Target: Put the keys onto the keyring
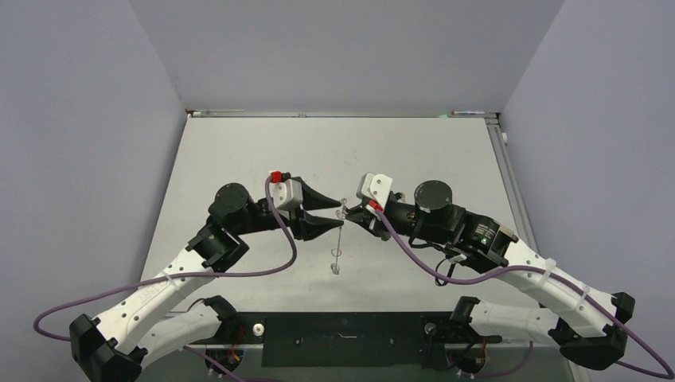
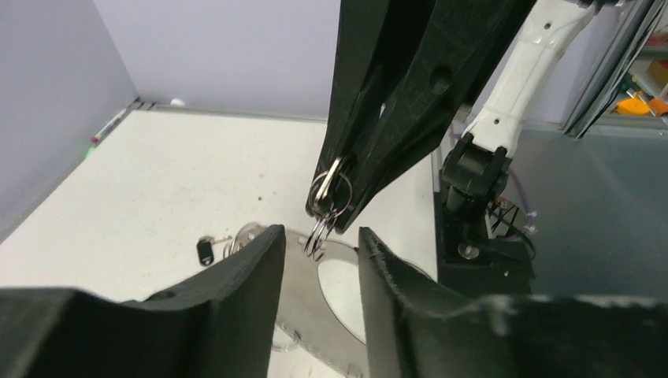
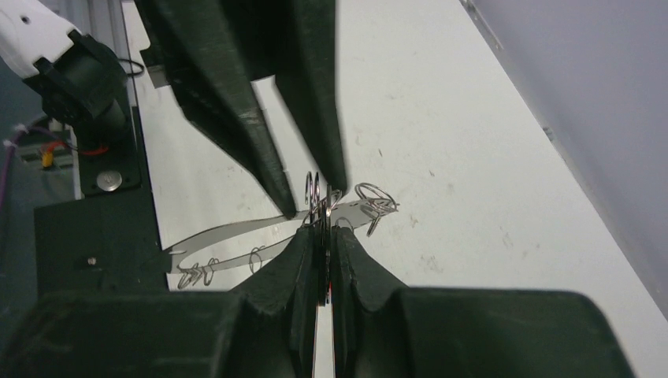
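Note:
The keyring is a flat grey hoop held up on edge over the table; it also shows in the top view and the right wrist view. My right gripper is shut on small wire loops at its rim, with a thin dark piece between the pads that I cannot identify. My left gripper is open, its fingers straddling the hoop just below the right gripper's tip without touching it. One black-headed key lies on the table beside the hoop. The other key does not show clearly.
Several small wire loops hang from the hoop's rim. The two grippers meet tip to tip at mid-table. The right arm's base and the black mounting plate are at the near edge. Walls enclose the white table.

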`<state>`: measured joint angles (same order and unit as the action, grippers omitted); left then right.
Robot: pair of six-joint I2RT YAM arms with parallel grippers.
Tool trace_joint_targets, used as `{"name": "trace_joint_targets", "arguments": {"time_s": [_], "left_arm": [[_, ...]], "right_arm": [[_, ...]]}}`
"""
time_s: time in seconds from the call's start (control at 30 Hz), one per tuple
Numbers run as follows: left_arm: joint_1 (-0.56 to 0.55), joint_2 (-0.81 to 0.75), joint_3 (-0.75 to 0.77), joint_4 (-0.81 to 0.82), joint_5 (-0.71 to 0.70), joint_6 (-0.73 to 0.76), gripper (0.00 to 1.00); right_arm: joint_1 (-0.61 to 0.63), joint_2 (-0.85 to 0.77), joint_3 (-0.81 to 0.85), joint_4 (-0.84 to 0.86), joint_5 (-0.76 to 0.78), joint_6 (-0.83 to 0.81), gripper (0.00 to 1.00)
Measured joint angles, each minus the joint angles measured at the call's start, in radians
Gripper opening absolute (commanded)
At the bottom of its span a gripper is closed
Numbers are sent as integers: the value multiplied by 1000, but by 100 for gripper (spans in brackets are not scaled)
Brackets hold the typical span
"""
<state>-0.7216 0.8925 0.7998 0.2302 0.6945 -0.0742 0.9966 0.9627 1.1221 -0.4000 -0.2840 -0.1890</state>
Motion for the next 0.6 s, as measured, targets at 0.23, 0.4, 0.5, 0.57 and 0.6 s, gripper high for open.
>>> {"name": "trace_joint_targets", "arguments": {"time_s": [0.23,0.4,0.5,0.57,0.6], "left_arm": [[-3,26,12,-90,-32,43,77],[-3,9,13,-137,-64,96,91],[-3,-10,13,-167,-115,134,96],[-3,-30,13,-176,-170,146,96],[-3,-43,12,-174,-206,154,96]], "right_arm": [[0,60,109,-170,71,-61,5],[0,76,164,-255,105,-89,5],[0,102,193,-270,132,-94,5],[0,128,204,-272,156,-95,5],[0,141,204,-272,167,-95,5]]}}
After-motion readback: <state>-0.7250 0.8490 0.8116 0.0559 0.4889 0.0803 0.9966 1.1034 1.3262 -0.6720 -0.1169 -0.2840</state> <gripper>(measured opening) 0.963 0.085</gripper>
